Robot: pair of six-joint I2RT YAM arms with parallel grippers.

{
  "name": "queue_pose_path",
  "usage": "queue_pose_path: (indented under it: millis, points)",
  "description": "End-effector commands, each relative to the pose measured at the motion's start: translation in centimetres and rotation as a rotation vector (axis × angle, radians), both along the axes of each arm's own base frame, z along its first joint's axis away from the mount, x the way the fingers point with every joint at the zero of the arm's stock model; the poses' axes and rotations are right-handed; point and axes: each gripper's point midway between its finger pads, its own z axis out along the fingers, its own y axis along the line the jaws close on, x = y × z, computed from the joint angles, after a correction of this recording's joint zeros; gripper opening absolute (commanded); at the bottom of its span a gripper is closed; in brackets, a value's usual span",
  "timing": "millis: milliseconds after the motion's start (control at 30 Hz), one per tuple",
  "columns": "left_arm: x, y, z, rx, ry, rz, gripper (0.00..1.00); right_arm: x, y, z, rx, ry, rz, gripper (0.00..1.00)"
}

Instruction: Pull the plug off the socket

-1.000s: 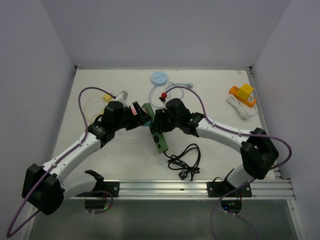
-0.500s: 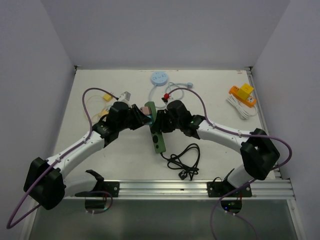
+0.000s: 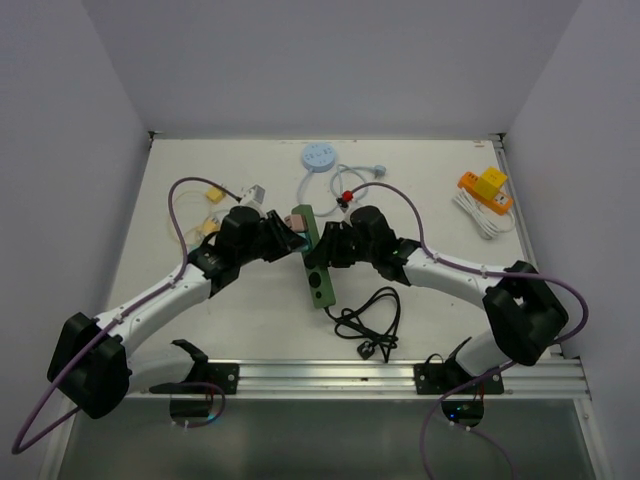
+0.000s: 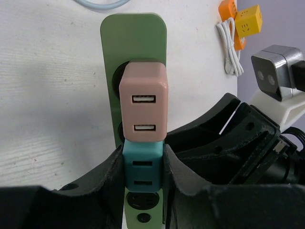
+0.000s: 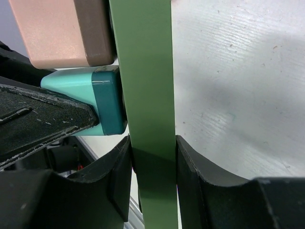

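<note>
Now I am pinching the teal plug (image 4: 143, 156), seated in the strip (image 4: 133, 43) just beside a pink plug (image 4: 143, 107), with my left gripper (image 4: 142, 172), while my right gripper (image 5: 152, 164) is clamping the strip's edges to brace it for the pull.

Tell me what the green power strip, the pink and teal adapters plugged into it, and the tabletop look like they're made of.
The green power strip looks like moulded plastic, matte: even colour, rounded corners. The pink adapter seems satin plastic, with a soft sheen on its rounded edges. The teal adapter looks alike. The tabletop may be white-painted wood or laminate: faint grain-like streaks.
</note>
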Motion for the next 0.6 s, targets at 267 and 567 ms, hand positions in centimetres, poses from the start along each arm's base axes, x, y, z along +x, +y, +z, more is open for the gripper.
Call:
queue_pose_path:
  millis: [267,567]
  points:
    - [0.8,1.5,7.1,-0.028,-0.203,0.042,0.0,6.6,-10.0,-3.6,-0.237,0.011,-0.368,0.0]
    - [1.2,4.3,9.7,0.069,-0.219,0.159,0.0,7.2,-10.5,-3.3,-0.279,-0.002,-0.382,0.0]
